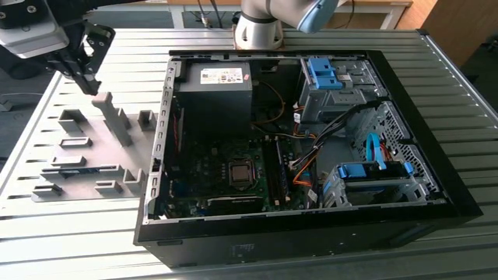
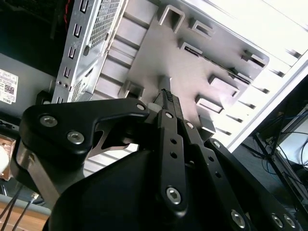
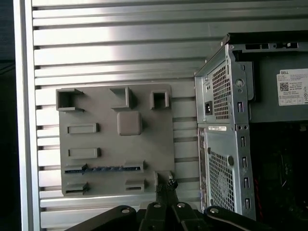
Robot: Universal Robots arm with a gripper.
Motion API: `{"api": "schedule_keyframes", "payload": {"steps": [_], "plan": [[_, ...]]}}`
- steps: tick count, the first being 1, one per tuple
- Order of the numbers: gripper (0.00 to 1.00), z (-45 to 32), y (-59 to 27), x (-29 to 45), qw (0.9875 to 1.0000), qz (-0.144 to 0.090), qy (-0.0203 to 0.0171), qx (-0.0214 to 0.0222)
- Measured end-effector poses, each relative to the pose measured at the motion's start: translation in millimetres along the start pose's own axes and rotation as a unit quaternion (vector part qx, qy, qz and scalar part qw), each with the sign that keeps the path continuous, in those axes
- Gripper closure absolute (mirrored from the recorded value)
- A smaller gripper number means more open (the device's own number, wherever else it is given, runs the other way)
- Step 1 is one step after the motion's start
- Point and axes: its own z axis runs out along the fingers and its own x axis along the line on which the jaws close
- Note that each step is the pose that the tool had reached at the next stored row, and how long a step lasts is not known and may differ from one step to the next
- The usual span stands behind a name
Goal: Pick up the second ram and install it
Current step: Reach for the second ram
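The second ram [image 3: 103, 168] stands on edge in a slot of the grey fixture plate [image 3: 144, 144], showing as a thin green-blue strip. In the exterior view it is the strip [image 1: 81, 171] near the plate's front. My gripper [image 1: 93, 90] hangs above the plate's far end, next to a tall grey post [image 1: 114, 118] and well away from the ram. In both wrist views its fingertips [image 3: 169, 183] [image 2: 166, 93] lie together with nothing between them.
An open black computer case [image 1: 435, 207] lies to the exterior view's right of the plate, with the motherboard [image 1: 210, 175], long memory slots [image 1: 273, 169], a power supply [image 1: 214, 87] and blue drive brackets [image 1: 374, 171] inside. The case's metal wall [image 3: 221, 139] stands close to the plate. Several grey blocks [image 1: 72, 121] rise from the plate.
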Motion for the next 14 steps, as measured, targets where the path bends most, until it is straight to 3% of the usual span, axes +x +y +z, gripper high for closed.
{"api": "schedule_keyframes", "payload": {"steps": [14], "plan": [[0.89,-0.6,-5.3,23.7,1.0000,0.000,0.0001,0.0000]]}}
